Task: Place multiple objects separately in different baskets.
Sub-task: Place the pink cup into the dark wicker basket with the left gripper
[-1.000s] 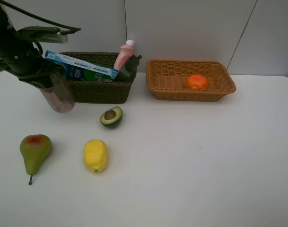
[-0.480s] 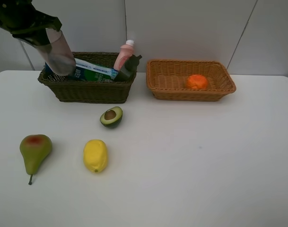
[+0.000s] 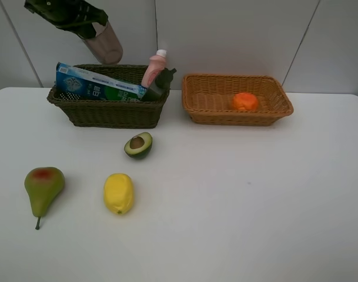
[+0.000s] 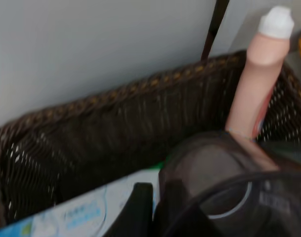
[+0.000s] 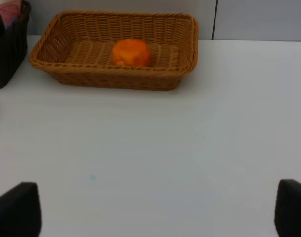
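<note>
My left gripper (image 3: 84,20) is shut on the translucent mauve cup (image 3: 106,44), holding it tilted in the air above the back of the dark olive-brown basket (image 3: 108,116). In that basket lie the blue-green toothpaste box (image 3: 99,86), the pink bottle (image 3: 154,67) and the dark bottle (image 3: 161,82). The left wrist view shows the cup (image 4: 214,182) close over the basket wall (image 4: 115,133) and the pink bottle (image 4: 259,84). An orange (image 3: 245,101) sits in the light tan basket (image 3: 237,121). My right gripper (image 5: 152,210) stands open over the table in front of that basket (image 5: 115,79).
On the white table in front of the baskets lie a halved avocado (image 3: 138,144), a yellow lemon (image 3: 119,193) and a green-red pear (image 3: 43,185). A grey wall stands right behind both baskets.
My left gripper has carried the cup up from the table at the dark basket's left end and rightward, to above the basket's back. Nothing else has moved.
</note>
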You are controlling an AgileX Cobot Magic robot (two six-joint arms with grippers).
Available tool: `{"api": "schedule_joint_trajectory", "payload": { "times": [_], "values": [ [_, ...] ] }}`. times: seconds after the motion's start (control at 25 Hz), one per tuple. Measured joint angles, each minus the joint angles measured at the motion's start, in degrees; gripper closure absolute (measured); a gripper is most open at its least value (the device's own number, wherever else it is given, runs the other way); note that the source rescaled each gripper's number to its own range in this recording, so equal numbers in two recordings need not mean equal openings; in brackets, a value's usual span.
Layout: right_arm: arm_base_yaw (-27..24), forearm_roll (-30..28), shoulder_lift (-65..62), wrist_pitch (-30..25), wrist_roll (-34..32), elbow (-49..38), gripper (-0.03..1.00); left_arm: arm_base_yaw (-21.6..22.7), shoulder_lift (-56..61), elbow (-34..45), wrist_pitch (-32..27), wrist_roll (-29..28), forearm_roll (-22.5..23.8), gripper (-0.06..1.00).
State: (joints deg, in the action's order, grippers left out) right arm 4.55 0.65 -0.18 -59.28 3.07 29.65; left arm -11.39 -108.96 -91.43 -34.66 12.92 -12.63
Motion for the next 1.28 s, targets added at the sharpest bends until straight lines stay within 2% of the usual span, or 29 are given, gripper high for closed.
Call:
{"api": "schedule_joint_trajectory", "payload": {
  "times": [0.56,1.0,1.28],
  "values": [
    [0.00,0.00,0.00,0.00,0.00,0.00,-0.03,-2.25,-10.52,0.00,14.92,4.24,0.10,0.94],
    [0.00,0.00,0.00,0.00,0.00,0.00,-0.03,-2.25,-13.02,-0.05,18.17,4.60,0.10,0.94],
    [0.00,0.00,0.00,0.00,0.00,0.00,-0.03,-2.55,-13.13,-0.05,18.28,4.60,0.10,0.94]
  ]
}}
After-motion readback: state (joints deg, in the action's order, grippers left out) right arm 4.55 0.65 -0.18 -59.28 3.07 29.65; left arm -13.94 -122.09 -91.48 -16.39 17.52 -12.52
